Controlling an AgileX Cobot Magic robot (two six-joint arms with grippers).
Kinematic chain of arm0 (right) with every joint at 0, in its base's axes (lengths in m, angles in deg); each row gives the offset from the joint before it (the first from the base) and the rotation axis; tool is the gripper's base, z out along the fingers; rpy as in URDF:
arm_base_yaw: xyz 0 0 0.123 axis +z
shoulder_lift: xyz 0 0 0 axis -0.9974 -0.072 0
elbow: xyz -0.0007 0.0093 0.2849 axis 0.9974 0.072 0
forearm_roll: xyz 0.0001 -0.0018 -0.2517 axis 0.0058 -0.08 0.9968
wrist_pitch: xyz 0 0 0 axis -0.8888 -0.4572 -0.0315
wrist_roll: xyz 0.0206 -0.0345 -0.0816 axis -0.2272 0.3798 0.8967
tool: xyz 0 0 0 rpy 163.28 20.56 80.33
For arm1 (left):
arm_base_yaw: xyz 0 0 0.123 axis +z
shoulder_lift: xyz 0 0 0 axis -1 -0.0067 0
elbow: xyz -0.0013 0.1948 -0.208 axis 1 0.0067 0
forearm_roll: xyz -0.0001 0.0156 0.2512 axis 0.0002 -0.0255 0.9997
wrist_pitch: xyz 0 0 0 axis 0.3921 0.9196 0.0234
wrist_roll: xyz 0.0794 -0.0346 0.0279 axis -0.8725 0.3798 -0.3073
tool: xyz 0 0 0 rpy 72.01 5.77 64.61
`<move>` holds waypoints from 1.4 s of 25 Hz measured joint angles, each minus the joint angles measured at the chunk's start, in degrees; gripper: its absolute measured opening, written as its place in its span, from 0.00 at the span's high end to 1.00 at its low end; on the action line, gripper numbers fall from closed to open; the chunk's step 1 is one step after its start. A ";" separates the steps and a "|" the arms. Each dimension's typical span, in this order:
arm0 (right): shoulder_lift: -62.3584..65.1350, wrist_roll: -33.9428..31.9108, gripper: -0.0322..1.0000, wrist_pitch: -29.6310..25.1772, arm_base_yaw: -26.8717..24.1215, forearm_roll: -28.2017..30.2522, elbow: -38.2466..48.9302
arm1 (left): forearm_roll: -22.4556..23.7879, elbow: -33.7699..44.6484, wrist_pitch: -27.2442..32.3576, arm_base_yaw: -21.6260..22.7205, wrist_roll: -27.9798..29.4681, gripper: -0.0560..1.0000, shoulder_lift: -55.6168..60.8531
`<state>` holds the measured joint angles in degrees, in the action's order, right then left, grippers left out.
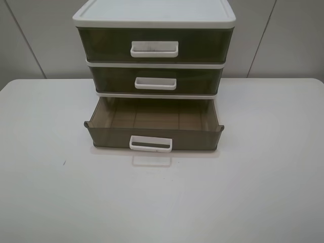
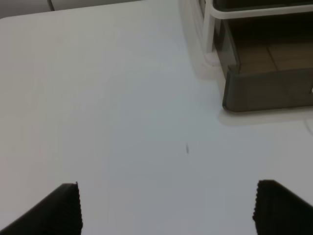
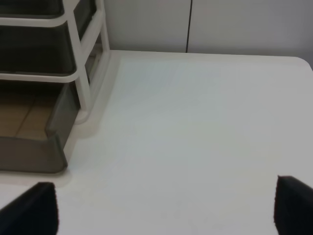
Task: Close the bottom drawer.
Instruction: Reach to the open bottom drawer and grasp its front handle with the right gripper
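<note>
The bottom drawer (image 1: 152,135) is smoky-brown and translucent, with a white loop handle (image 1: 151,145). It is pulled well out of the white-framed three-drawer unit (image 1: 154,20) and looks empty. Its left front corner shows in the left wrist view (image 2: 266,93), its right front corner in the right wrist view (image 3: 34,154). My left gripper (image 2: 168,210) is open over bare table, apart from the drawer. My right gripper (image 3: 166,210) is open over bare table, beside the drawer's right corner. Neither arm shows in the exterior high view.
The unit stands at the back middle of a white table (image 1: 50,192). The middle drawer (image 1: 155,81) and top drawer (image 1: 154,46) are shut. A grey wall (image 1: 35,35) rises behind. A small dark speck (image 1: 64,162) lies on the table's left side.
</note>
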<state>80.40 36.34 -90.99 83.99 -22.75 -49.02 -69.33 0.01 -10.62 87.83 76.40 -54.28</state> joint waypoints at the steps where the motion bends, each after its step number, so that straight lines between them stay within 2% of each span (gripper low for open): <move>1: 0.00 0.00 0.23 0.00 0.13 0.00 0.00 | 0.00 0.00 0.00 0.00 0.00 0.27 0.00; 32: 0.00 0.00 0.23 0.00 0.93 0.00 0.00 | 0.00 0.00 0.00 0.00 0.00 0.27 0.00; 35: -2.86 0.00 0.23 0.00 0.93 -0.41 0.00 | 0.00 0.00 0.00 0.00 0.00 0.27 0.00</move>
<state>77.55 36.34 -90.99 84.93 -23.16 -49.02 -69.33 0.01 -10.62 87.83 76.40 -54.28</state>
